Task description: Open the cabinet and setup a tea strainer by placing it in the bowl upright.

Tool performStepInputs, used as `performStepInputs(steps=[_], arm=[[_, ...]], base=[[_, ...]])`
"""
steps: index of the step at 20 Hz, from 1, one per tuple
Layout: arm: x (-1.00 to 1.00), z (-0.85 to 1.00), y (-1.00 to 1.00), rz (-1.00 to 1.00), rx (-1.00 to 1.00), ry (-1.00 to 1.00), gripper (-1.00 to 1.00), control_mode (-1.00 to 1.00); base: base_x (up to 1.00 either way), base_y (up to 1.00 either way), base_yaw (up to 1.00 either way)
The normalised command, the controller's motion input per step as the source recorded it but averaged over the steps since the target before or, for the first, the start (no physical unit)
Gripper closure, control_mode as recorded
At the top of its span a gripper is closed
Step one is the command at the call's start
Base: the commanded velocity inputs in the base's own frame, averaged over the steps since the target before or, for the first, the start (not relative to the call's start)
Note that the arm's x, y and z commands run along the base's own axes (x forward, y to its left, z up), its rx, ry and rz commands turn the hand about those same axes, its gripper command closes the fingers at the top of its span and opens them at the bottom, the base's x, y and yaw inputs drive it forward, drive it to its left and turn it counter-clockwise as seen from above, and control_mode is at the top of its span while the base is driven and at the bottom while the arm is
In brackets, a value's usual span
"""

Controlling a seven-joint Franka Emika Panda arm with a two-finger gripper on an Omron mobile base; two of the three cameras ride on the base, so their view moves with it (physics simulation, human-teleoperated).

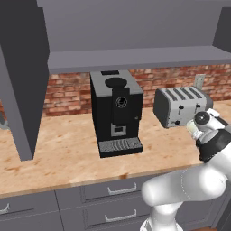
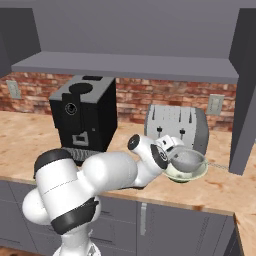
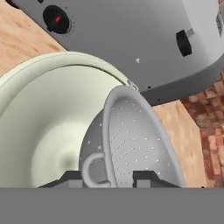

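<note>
Strainer [image 3: 131,144] first, filling the lower middle of the hand view, tipped on its side inside the bowl [image 3: 39,127], rim turned toward the right of the frame. My gripper [image 3: 107,178] has its two tips at the bottom edge, either side of the strainer's small loop; whether they pinch it or have let go I cannot tell. In the right base view the strainer [image 2: 186,158] sits in the bowl [image 2: 192,174] at centre right, just before the toaster [image 2: 176,127].

It looks light and stiff — thin perforated metal, smooth, likely to slide on the bowl's slick wall. I judge the loop or rim the place to grip.

Count: one strainer, one bowl, one toaster, one coffee machine [image 1: 116,113], one cabinet [image 1: 131,57] — both doors open across the top of the frame.
</note>
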Motion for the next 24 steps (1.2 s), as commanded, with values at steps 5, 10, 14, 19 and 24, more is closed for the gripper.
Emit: performStepInputs(steps=[5,10,14,19,24], arm=[[0.02,0.0,0.0,0.0,0.08,0.0,1.0,-1.0],[0.0,0.0,0.0,0.0,0.06,0.0,1.0,-1.0],[-0.02,0.0,0.0,0.0,0.05,-0.02,1.0,-1.0],[0.0,0.0,0.01,0.0,0.01,-0.04,1.0,-1.0],[0.0,0.0,0.11,0.0,0.0,-0.04,1.0,-1.0]], base=[[0.0,0.0,0.0],[0.0,0.0,0.0],[0.0,0.0,0.0],[0.0,0.0,0.0],[0.0,0.0,0.0]])
